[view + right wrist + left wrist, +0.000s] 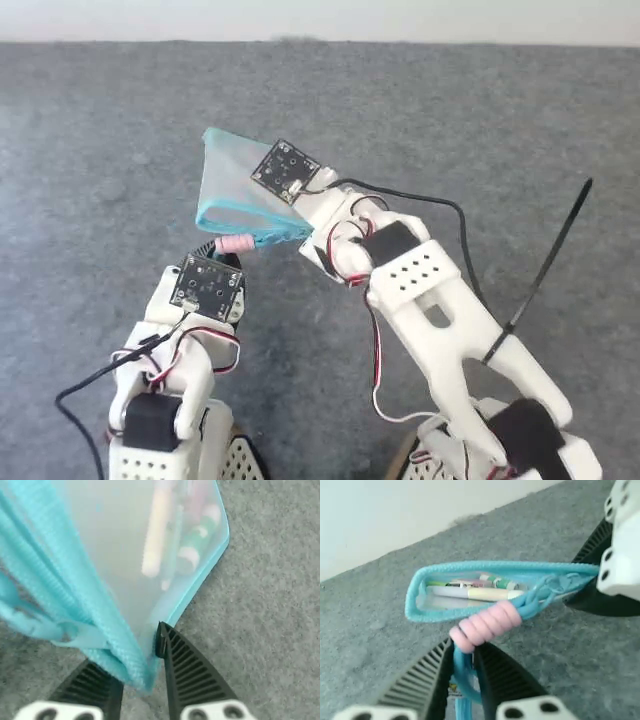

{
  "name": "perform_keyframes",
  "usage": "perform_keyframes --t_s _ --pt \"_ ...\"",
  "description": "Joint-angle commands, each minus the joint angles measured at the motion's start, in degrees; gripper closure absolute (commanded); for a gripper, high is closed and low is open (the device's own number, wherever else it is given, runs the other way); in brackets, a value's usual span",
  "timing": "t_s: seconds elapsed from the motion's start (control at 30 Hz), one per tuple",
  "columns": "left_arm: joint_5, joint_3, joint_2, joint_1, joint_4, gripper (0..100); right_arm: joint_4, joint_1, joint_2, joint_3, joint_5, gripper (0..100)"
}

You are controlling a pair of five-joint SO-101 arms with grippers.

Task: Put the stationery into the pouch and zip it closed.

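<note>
Left pincer (463, 655) is closed on the pink coiled zip pull (485, 625); right pincer (137, 655) clamps one end of the translucent turquoise-edged pouch (415, 597), its mouth open, pens and markers (480, 594) inside

Clenched left gripper (465, 652) beside clenched right gripper (137, 655)

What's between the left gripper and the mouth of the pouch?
A pink coil on the blue zip cord, which the left gripper pinches; left wrist view.
</note>
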Motion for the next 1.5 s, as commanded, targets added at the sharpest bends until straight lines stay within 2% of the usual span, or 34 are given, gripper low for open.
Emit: perform_keyframes --t_s 0.0,0.1,0.3,0.5,0.77,1.07,1.17,1.23,1.33,1.4,1.47 --pt "-0.35 -0.40 -1.14 -1.85 -0.62 99 -0.13 5.41 1.45 -0.79 0.88 99.1" --pt "-0.35 -0.40 -1.14 -2.02 -0.62 99 -0.92 6.64 1.80 -0.70 0.97 99.1" --pt "-0.35 -0.22 -1.05 -9.58 -2.29 99 -0.92 9.80 1.98 -0.70 2.55 99.1" --pt "-0.35 -0.22 -1.05 -10.73 -2.29 99 -0.92 13.32 1.98 -0.70 2.64 99.1" --pt "-0.26 3.12 -1.05 -21.19 -8.35 99 -0.84 18.68 2.07 -0.44 4.75 99.1" --pt "0.00 6.02 -1.14 -21.27 -11.69 99 -0.40 21.41 2.07 -0.35 4.48 99.1" --pt "1.23 6.02 -1.14 -20.48 -11.34 96 0.48 20.70 1.89 -0.35 -0.09 98.7" --pt "6.07 6.73 -1.14 -19.08 -10.90 88 2.07 20.00 1.27 -0.53 -1.41 95.1" --pt "10.29 7.52 -1.14 -18.02 -10.73 73 3.38 19.47 1.27 -0.79 -1.41 81.9" --pt "8.79 7.60 -1.14 -17.85 -10.73 69 3.65 19.30 1.27 -0.70 -1.14 72.1" --pt "8.00 7.96 -1.14 -17.76 -10.73 69 3.65 19.47 1.27 -0.70 -1.49 65.3"
